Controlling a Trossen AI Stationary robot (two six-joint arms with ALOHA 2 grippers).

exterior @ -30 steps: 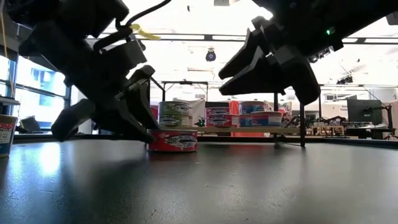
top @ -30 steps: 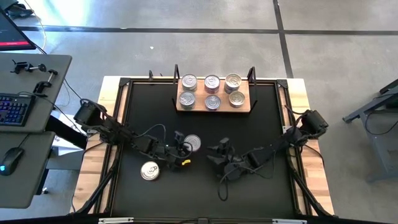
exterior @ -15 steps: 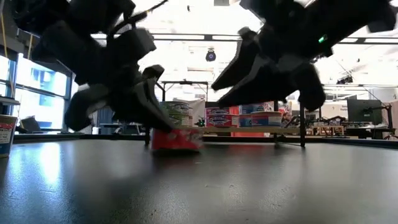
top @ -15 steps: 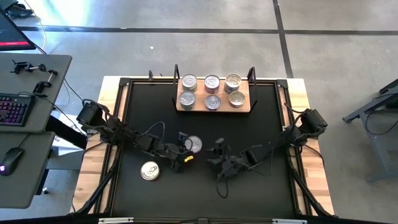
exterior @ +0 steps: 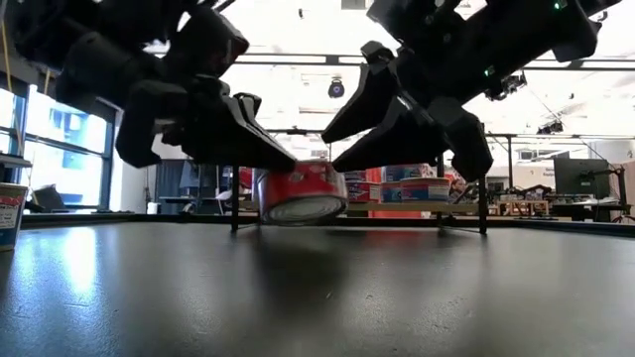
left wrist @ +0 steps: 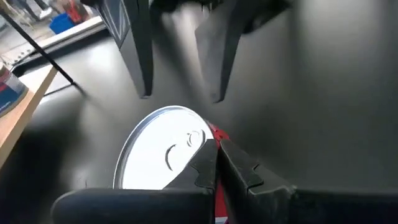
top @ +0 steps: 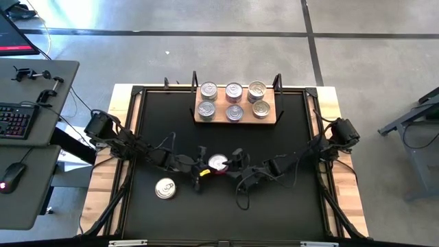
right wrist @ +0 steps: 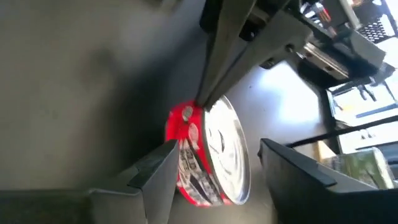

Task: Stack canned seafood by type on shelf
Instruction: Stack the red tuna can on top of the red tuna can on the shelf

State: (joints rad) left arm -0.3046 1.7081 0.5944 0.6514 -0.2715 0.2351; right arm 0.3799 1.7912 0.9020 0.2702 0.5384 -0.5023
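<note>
I see the left gripper (left wrist: 214,165) pinched shut on the rim of a red-sided can (exterior: 301,193), tilted clear of the table. Right gripper (right wrist: 214,168) stands open, its fingers either side of that can, facing the left jaws. Shelf (top: 235,117) well beyond both, six cans on it.

Grey concrete floor (top: 206,41) surrounds the table; a grey desk (top: 31,137) carries a keyboard (top: 15,121).

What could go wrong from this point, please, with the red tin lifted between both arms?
1. The left gripper pinches only the rim of the red-sided tin, which hangs tilted above the table; it may slip.
2. The right gripper, jaws open around the tin, could knock it loose while closing.
3. The shelf already holds six tins, leaving little room.
</note>
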